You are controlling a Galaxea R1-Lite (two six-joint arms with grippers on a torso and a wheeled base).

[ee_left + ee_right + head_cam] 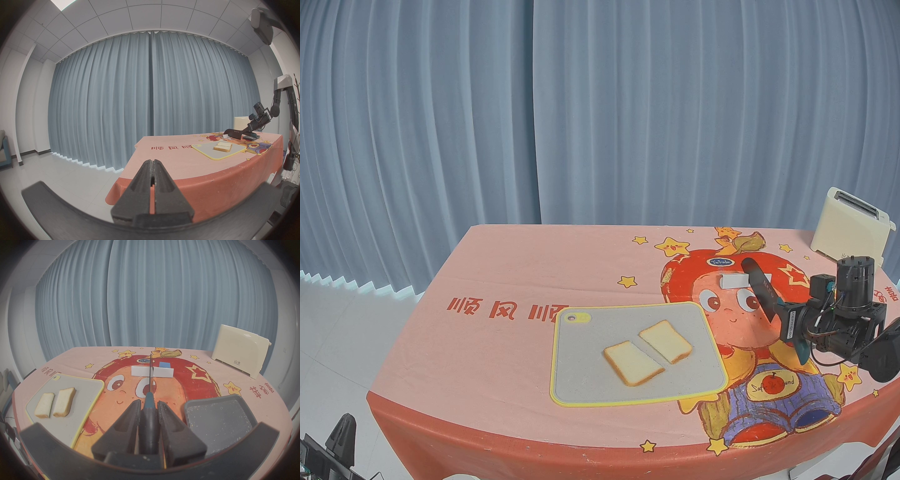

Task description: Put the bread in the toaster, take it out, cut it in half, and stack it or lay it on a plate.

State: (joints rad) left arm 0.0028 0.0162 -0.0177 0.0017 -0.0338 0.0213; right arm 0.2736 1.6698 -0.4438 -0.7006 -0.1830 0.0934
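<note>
Two bread halves [633, 362] [666, 341] lie side by side, slightly apart, on the grey yellow-rimmed cutting board [581, 375]. The halves [44, 404] [64, 397] look toasted at the crust. To the right of the board and above the table, my right gripper [792, 323] [149, 404] is shut on the teal handle of a knife [761, 289] whose black blade [150, 374] points away toward the back. The cream toaster [853, 228] [240, 350] stands at the back right with empty slots. A dark grey plate [218, 421] lies below the right gripper. My left gripper [152, 162] is shut and empty, low beside the table's left front.
A white block [735, 281] [140, 371] with a small blue piece [164, 364] lies on the cartoon tablecloth under the front part of the knife blade. The table's left half [506, 275] is bare cloth. Curtains hang behind the table.
</note>
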